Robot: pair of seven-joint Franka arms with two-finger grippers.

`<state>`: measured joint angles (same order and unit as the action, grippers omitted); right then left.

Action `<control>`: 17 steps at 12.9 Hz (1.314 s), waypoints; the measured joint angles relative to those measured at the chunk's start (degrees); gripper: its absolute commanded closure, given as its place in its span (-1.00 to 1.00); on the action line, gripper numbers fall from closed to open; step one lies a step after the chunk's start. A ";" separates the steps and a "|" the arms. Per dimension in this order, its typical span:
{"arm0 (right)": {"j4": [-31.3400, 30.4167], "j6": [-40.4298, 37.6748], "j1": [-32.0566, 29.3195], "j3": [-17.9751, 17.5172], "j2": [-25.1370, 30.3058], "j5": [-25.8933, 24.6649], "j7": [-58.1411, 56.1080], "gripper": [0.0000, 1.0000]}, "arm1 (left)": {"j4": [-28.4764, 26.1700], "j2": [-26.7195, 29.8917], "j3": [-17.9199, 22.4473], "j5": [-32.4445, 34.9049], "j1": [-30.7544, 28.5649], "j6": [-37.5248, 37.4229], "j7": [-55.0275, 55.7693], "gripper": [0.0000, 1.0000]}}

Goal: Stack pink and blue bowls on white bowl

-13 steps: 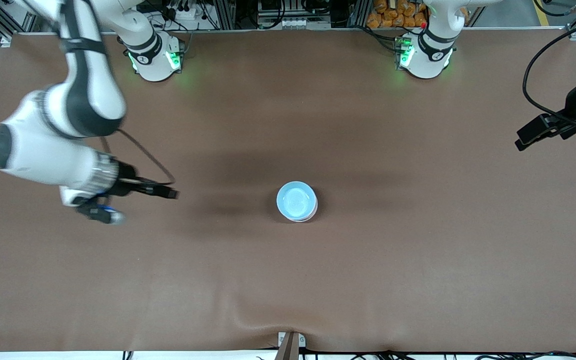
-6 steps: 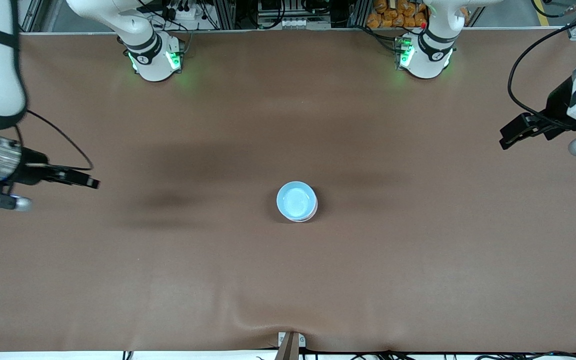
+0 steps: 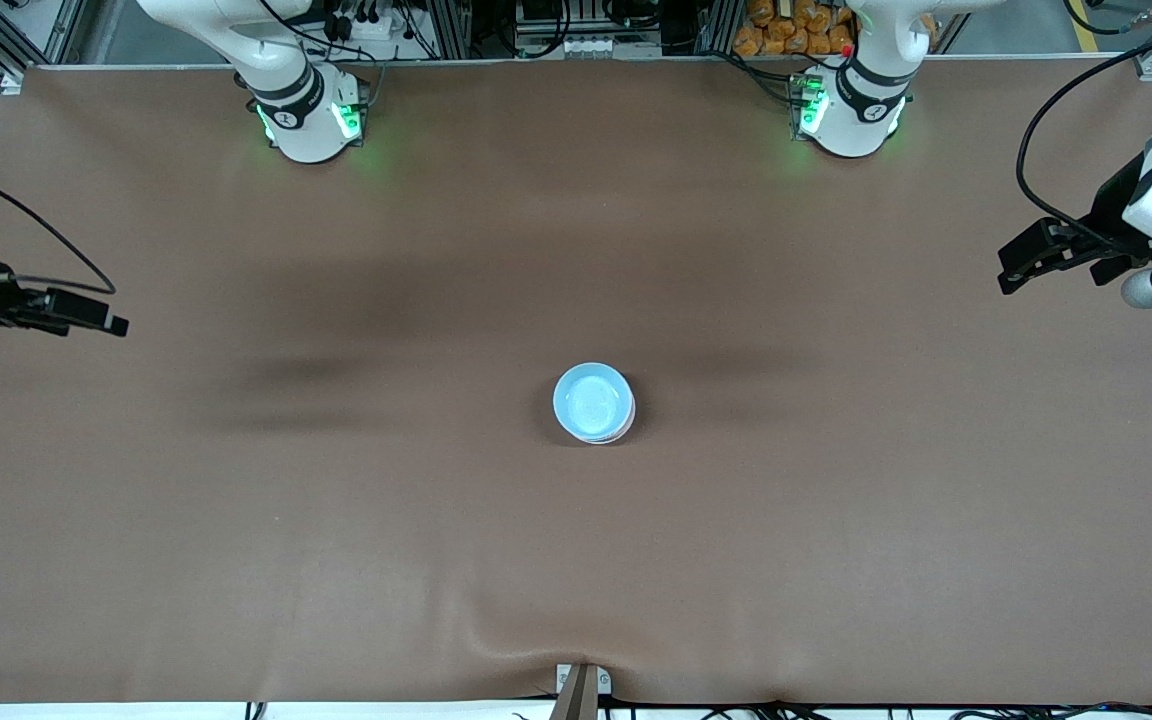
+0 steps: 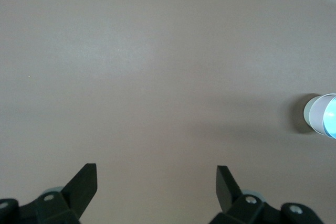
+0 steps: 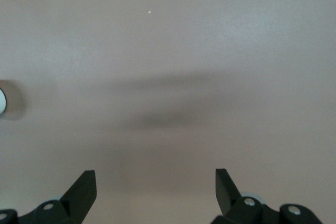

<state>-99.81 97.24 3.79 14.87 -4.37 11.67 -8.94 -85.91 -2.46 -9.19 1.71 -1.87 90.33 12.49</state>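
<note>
Currently the blue bowl (image 3: pixel 593 402) is sitting topmost on a nested stack at mid-bench (image 3: pixel 576 560), with a pale rim showing beneath it; the stack looks complete. Left gripper (image 3: pixel 1021 262) is hanging over the left arm's end, right gripper (image 3: pixel 86 312) over the right arm's end, both jaws spread empty, both well apart from the stack, neither clearly closer.

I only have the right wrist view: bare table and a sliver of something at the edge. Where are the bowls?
Observer: The blue bowl sits on top of one stack in the middle of the table.
Operator: Anything under it?
Observer: Paler rims show beneath it; I cannot tell their colours.
Operator: My right hand is open over bare table. And the left hand?
Observer: The left hand is open and empty, over its own arm's end of the table.
</note>
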 measured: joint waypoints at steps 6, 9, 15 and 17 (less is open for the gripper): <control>7.73 -9.31 -0.51 -4.90 1.99 -6.73 7.24 -1.00 | 0.03 0.19 0.03 -0.59 -0.02 0.00 0.00 -1.00; 10.18 -11.46 -2.81 -8.23 2.19 -7.91 8.24 -1.00 | 0.06 0.33 0.12 -1.80 -0.73 -0.03 -0.05 -1.00; 11.15 -12.68 -7.09 -12.47 4.10 -8.50 9.71 -1.00 | 0.07 0.62 0.13 -1.89 -1.01 -0.11 -3.65 -1.00; 11.08 -12.87 -7.09 -12.75 5.15 -9.28 9.75 -1.00 | 0.07 0.62 0.19 -1.89 -1.06 -0.11 -4.04 -1.00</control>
<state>-88.73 84.38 -3.30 2.12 0.78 2.39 0.81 -85.84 -1.84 -9.01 -0.18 -2.93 90.22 8.46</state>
